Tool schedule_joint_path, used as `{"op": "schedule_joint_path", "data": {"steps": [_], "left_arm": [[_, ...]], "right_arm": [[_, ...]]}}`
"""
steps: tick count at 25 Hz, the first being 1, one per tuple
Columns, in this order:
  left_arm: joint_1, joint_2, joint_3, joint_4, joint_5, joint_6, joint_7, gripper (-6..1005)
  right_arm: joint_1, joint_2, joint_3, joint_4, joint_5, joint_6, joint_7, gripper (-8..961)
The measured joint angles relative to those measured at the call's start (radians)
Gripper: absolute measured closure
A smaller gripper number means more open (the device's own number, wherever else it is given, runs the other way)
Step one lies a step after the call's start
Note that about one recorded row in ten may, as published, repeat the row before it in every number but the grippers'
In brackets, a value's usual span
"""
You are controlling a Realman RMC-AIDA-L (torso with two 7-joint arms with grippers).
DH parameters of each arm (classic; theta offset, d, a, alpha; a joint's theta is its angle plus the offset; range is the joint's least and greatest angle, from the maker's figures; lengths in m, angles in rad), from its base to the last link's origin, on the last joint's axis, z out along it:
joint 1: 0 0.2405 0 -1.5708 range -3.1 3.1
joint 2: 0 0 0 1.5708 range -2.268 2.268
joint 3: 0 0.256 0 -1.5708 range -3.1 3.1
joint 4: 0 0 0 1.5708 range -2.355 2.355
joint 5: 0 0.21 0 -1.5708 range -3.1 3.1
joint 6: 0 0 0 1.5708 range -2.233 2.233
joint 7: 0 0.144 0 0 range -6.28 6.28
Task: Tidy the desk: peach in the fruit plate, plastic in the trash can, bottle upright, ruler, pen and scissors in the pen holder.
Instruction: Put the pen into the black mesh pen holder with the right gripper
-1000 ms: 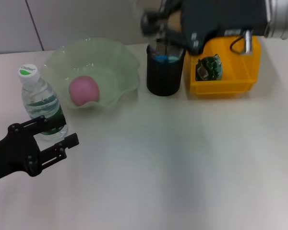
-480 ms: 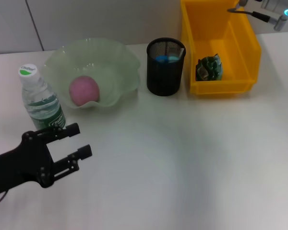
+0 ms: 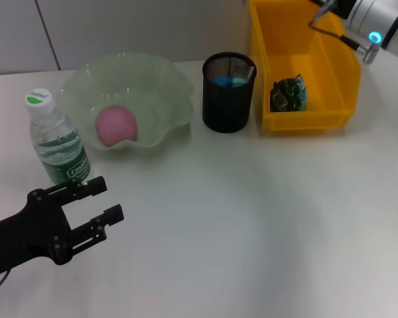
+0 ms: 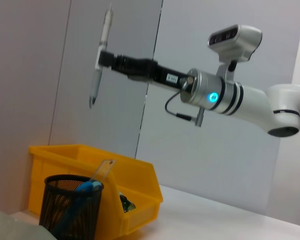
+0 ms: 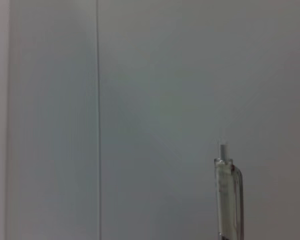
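We see the right gripper [image 4: 101,59] raised high above the desk [image 3: 252,218], its fingers clamped on the pen [image 4: 100,55]. The pen hangs nearly vertical, dark tip down, well above the pen holder [image 3: 229,93]. In the head view only the right forearm shows, at the 1 o'clock corner.

The left gripper [image 3: 99,202] hovers low at 8 o'clock, its two fingers [image 3: 86,187] apart and holding nothing, just beside the bottle [image 3: 56,142]. The bottle stands upright at 9 o'clock, cap up.

The peach [image 3: 116,124] rests inside the fruit plate [image 3: 172,79], which sits at 10 o'clock, well apart from the left gripper.

The pen holder stands at 12 o'clock, between the fruit plate and the trash can [image 3: 305,119]. We observe the blue handles of the scissors [image 3: 227,81] inside it and the ruler [image 4: 104,169] leaning out over its rim.

The trash can sits just beside the pen holder, at 1 o'clock. A crumpled green piece of plastic [image 3: 289,94] lies on its floor.
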Motion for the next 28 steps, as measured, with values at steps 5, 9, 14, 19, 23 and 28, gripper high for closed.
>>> {"op": "schedule_joint_path", "data": {"steps": [5, 9, 14, 19, 23, 28], "left_arm": [[0.007, -0.003, 0.004, 0.000, 0.000, -0.012, -0.002, 406], [0.010, -0.004, 0.006, 0.000, 0.001, -0.014, -0.007, 405], [0.011, -0.002, 0.006, 0.000, 0.003, -0.014, -0.017, 405], [0.011, -0.002, 0.006, 0.000, 0.003, -0.012, -0.017, 404], [0.012, -0.001, 0.006, 0.000, 0.004, -0.009, -0.027, 404], [0.014, 0.001, 0.004, 0.000, 0.003, -0.007, -0.031, 404]], "right_arm": [[0.030, 0.000, 0.000, 0.089, 0.002, 0.047, -0.045, 827], [0.039, 0.000, -0.014, 0.122, 0.001, 0.067, -0.061, 827], [0.038, 0.000, -0.044, 0.134, 0.003, 0.123, -0.067, 826], [0.047, 0.001, -0.055, 0.163, 0.004, 0.154, -0.095, 826], [0.055, 0.002, -0.063, 0.189, 0.004, 0.162, -0.106, 825], [0.057, 0.002, -0.069, 0.199, 0.004, 0.163, -0.117, 825]]}}
